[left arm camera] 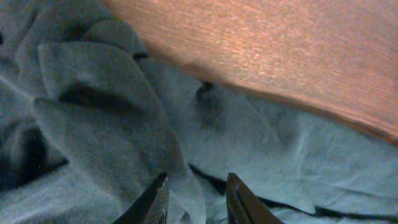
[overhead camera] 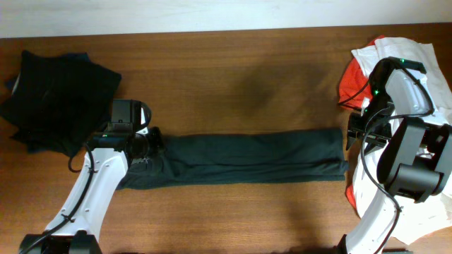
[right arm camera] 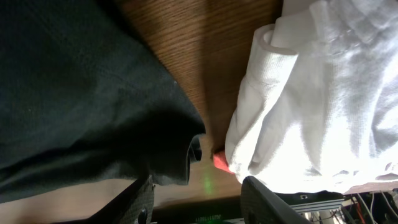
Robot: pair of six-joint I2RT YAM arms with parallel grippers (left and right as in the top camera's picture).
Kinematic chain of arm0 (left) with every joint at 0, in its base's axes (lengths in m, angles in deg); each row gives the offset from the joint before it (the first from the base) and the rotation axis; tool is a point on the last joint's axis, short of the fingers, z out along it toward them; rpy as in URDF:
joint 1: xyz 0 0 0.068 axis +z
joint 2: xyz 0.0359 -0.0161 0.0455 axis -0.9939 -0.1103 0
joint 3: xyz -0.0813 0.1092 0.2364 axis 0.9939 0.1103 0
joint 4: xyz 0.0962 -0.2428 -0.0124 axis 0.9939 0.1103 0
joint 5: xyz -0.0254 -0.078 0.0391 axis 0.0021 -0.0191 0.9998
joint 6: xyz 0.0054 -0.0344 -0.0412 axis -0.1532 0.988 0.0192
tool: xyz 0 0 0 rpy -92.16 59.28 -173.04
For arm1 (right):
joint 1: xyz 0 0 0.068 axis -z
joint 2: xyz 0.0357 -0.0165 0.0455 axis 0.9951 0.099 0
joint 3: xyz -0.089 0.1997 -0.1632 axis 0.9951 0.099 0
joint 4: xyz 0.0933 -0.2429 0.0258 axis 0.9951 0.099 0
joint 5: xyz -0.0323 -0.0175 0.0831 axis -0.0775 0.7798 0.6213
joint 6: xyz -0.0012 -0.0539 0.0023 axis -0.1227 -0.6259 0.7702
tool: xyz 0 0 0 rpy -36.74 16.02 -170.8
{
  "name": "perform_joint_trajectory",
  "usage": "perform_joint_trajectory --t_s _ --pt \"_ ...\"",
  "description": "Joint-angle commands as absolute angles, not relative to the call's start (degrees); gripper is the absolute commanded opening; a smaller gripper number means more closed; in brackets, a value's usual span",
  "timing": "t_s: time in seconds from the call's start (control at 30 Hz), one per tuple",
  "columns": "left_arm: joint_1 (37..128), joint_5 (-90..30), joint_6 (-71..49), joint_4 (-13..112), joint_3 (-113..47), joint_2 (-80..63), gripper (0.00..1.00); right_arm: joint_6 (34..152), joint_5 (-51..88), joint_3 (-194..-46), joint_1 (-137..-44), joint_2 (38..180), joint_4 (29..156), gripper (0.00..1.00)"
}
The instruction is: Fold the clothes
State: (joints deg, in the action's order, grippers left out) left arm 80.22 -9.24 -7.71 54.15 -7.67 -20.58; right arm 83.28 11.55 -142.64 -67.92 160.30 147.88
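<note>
Left wrist view, closest first: the left gripper (left arm camera: 194,202) stands narrow, its dark fingers (left arm camera: 155,200) apart over a raised fold of the dark green garment (left arm camera: 249,137) that runs down between them. Past that fold the cloth lies rumpled, and beyond the garment's far edge is the bare wooden table (left arm camera: 280,50).

On the right wrist camera the right gripper (right arm camera: 199,194) is part open with nothing between its fingers. A corner of the garment lies just ahead of them. Beside that corner is a white pile of clothes (right arm camera: 311,106), with a bit of red cloth (right arm camera: 219,163) at its near edge.

From overhead, the garment is a long narrow strip lying across the middle of the table. The left gripper sits on the garment's left end and the right gripper just off its right end. Farther back, off the garment's left end, lies a stack of black clothes (overhead camera: 56,99), close to the strip. The white pile spreads beyond the garment's right end, under the right arm.
</note>
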Motion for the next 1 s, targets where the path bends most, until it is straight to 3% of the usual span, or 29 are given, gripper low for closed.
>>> perform_joint_trajectory --t_s 0.0,0.13,0.3,0.47,0.5,0.57,0.6,0.77,0.97 --pt "79.9 -10.2 -9.8 53.7 -9.4 -20.7 0.30 83.7 11.6 -142.5 -68.3 160.2 148.1 0.49" --pt "80.0 -4.8 -9.8 53.8 -10.0 -20.7 0.30 83.7 11.6 -142.5 -68.3 160.2 148.1 0.49" --pt "80.1 3.0 -9.8 54.1 -10.0 -21.0 0.42 83.7 11.6 -142.5 -68.3 160.2 148.1 0.49" --pt "80.1 2.9 -9.8 53.2 -10.0 -26.5 0.41 83.7 11.6 -142.5 -68.3 160.2 148.2 0.49" --pt "80.1 2.9 -9.8 53.0 -10.0 -26.9 0.35 83.7 11.6 -142.5 -68.3 160.2 148.2 0.49" --pt "80.1 1.8 -9.8 52.0 -10.0 -27.0 0.03 83.7 11.6 -142.5 -68.3 160.2 148.2 0.49" --pt "80.1 -0.9 -10.1 51.4 -10.6 -26.9 0.00 83.7 11.6 -142.5 -68.3 160.2 148.1 0.49" --pt "79.7 -22.7 -20.8 48.8 -16.8 -26.7 0.00 83.7 11.6 -142.5 -68.3 160.2 148.1 0.49" --pt "73.6 -19.4 -25.0 62.8 -15.8 -33.4 0.00 83.7 11.6 -142.5 -68.3 160.2 148.1 0.49"
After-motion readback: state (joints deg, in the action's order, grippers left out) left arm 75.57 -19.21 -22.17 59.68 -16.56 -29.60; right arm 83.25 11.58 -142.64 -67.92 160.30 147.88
